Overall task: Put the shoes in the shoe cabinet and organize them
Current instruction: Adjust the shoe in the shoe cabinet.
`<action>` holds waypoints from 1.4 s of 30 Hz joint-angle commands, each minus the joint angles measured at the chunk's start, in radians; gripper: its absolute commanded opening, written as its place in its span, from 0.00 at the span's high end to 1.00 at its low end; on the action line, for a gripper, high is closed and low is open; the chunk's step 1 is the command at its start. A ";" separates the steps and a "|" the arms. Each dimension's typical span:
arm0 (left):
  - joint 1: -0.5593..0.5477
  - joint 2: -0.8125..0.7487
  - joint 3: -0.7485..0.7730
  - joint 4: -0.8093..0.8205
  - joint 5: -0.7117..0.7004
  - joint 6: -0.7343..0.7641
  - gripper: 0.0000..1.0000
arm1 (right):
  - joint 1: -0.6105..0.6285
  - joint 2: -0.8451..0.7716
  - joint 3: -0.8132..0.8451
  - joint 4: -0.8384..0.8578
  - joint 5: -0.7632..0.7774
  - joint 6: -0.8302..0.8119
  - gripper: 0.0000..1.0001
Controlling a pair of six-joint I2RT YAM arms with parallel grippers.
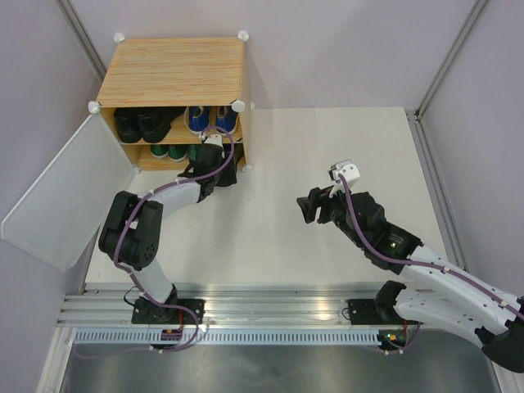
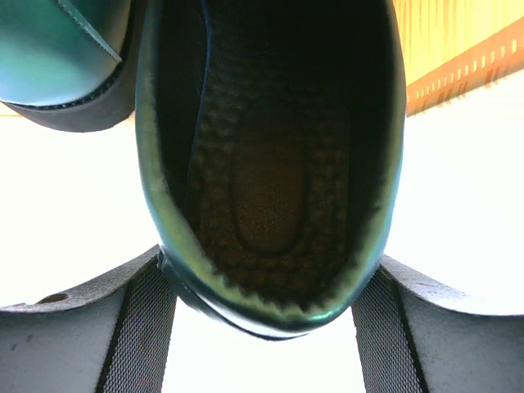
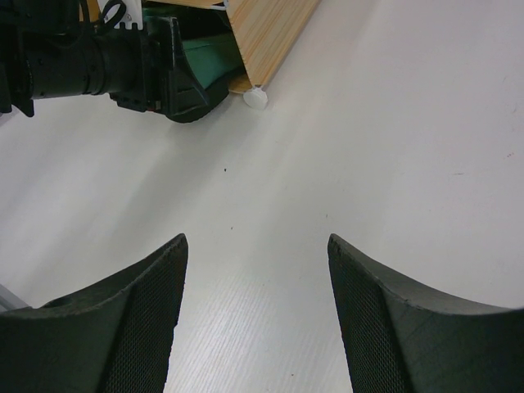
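- Step, as judged: seating second dark-green loafer (image 2: 270,180) on lower shelf of shoe cabinet (image 1: 176,70), just beside its mate (image 2: 57,57).
- Left gripper (image 1: 214,147) reaching into shelf mouth, jaws pressing loafer heel from both sides.
- Right gripper (image 3: 254,319) hovering over table (image 1: 344,147), jaws apart, holding nothing.
- Next move likely calling for: squaring loafer with mate, letting go, backing out without dragging it.
- Black boots (image 1: 143,123) and blue sneakers (image 1: 211,119) sitting on upper shelf.
- Door panel (image 1: 70,196) hanging open.
- Matte white tabletop; grey walls (image 1: 344,49) enclosing.

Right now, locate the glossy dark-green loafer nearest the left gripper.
Left wrist view: glossy dark-green loafer between the left gripper's fingers, at the wood-grain cabinet's lower shelf, right end, beside its mate.
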 commanded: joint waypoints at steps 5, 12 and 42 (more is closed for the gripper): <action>-0.007 0.035 0.115 0.052 -0.007 0.053 0.67 | -0.004 0.002 0.003 0.038 -0.002 -0.009 0.27; -0.007 0.099 0.160 0.074 -0.012 0.066 0.67 | -0.004 0.016 0.006 0.038 0.000 -0.008 0.27; -0.005 0.128 0.120 0.124 0.020 0.014 0.00 | -0.002 0.042 0.014 0.041 -0.010 -0.020 0.27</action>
